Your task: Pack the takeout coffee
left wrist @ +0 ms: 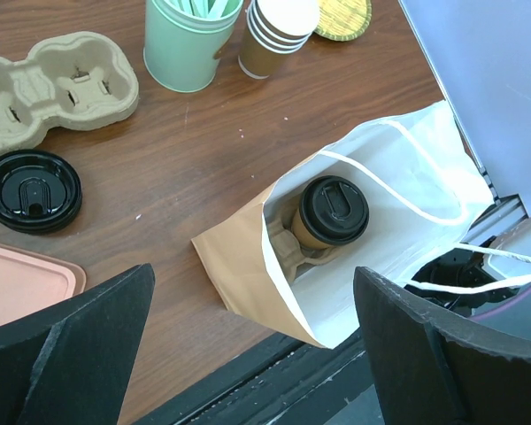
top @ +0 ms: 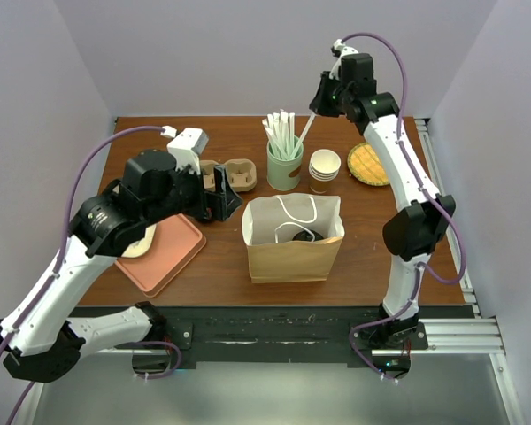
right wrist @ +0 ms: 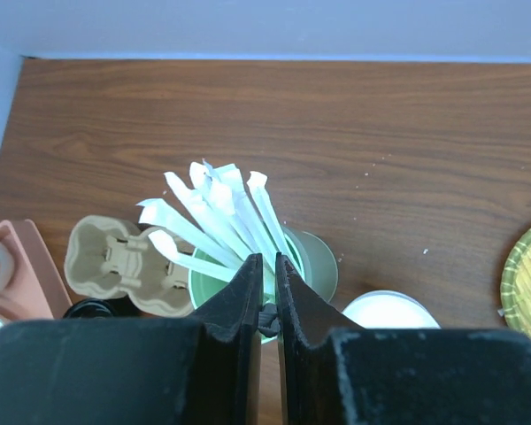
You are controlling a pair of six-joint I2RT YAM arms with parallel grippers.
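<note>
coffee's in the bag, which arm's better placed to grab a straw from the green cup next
Right. The right gripper sits directly over the straws in the green cup, jaws nearly together; the left gripper is open to the left of the bag.

Brown paper bag [left wrist: 239,257] (white inside), black-lidded brownish coffee cup [left wrist: 334,211], mint-green tin [left wrist: 181,53], salmon tray [left wrist: 22,283].

The dark brown wooden table [left wrist: 203,168] shows smooth, faintly shiny grain. The tan kraft paper bag [left wrist: 234,257] is matt, white-lined inside. The small brownish paper cup [left wrist: 303,232] carries a glossy round black plastic lid [left wrist: 334,211]. The beige moulded-pulp cup carrier [left wrist: 53,88] looks rough and dull.
</note>
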